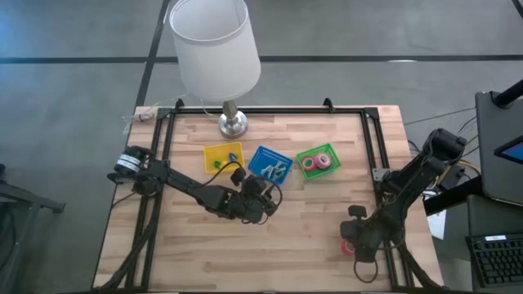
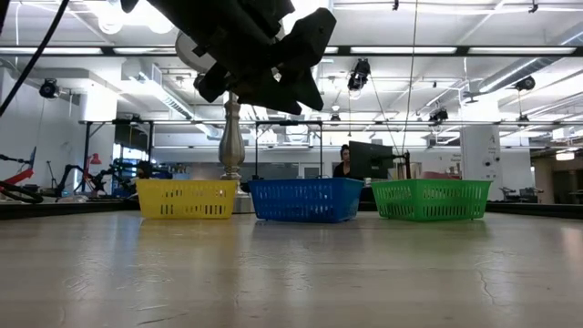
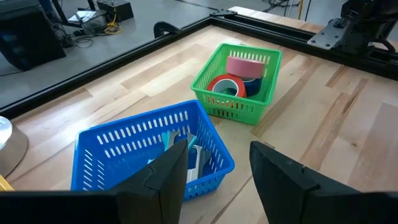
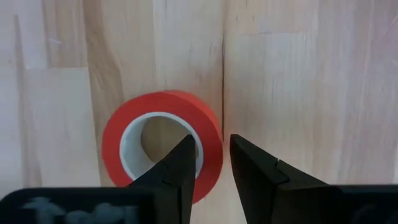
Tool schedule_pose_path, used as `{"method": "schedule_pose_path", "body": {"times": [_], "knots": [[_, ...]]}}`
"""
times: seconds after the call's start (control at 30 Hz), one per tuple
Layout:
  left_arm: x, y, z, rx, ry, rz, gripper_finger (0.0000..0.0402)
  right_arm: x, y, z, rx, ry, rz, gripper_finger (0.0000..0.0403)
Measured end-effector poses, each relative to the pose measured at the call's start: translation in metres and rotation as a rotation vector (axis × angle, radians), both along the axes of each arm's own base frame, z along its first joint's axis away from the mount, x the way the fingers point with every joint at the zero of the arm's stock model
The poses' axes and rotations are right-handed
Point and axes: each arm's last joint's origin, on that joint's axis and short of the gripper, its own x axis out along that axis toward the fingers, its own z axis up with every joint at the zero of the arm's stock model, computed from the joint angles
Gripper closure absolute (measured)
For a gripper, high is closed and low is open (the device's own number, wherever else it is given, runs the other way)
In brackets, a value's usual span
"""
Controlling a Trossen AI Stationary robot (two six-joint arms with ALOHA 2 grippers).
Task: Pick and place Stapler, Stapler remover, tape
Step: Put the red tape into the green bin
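A red tape roll (image 4: 163,107) with a pale centre lies flat on the wooden table near its right front corner (image 1: 348,247). My right gripper (image 4: 212,152) points down onto it, part open around its wall; it also shows in the high view (image 1: 355,238). More tape rolls, red, pink and blue, lie in the green basket (image 3: 268,60). My left gripper (image 3: 214,180) is open and empty, raised above the table just in front of the blue basket (image 3: 93,149); it also shows in the high view (image 1: 263,196). My right gripper has the ring wall of the red roll (image 4: 211,132) between its two fingers, one finger (image 4: 185,155) inside the pale hollow centre and one (image 4: 245,155) outside. The fingers come from above, pointing down. The roll lies flat on the table.
Three small baskets stand in a row at mid-table: yellow (image 1: 222,155), blue (image 1: 270,163) with small blue and white items, green (image 1: 317,159). A lamp with a white shade (image 1: 214,45) stands behind them. A black rail frames the table's edges (image 1: 377,139).
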Motion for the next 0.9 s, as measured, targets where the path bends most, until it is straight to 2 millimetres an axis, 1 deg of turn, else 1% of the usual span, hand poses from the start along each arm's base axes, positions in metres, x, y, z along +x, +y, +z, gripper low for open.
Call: {"method": "schedule_pose_path", "body": {"times": [0.3, 0.5, 0.67, 0.9], "knots": [[0.0, 0.001, 0.0, 0.0, 0.001, 0.002, 0.0225, 0.003, 0.004, -0.013, -0.038, 0.023, 0.003, 0.0321], [0.001, 0.002, 0.0, 0.0, -0.002, 0.006, 0.0225, 0.003, 0.004, -0.013, -0.042, 0.022, 0.007, 0.0332], [0.001, 0.002, 0.0, 0.0, -0.003, 0.006, 0.0225, 0.003, 0.003, -0.011, -0.073, -0.015, 0.171, 0.034], [0.001, 0.002, 0.0, -0.001, -0.003, 0.006, 0.0225, 0.005, 0.002, -0.01, -0.142, -0.088, 0.286, 0.0348]]}}
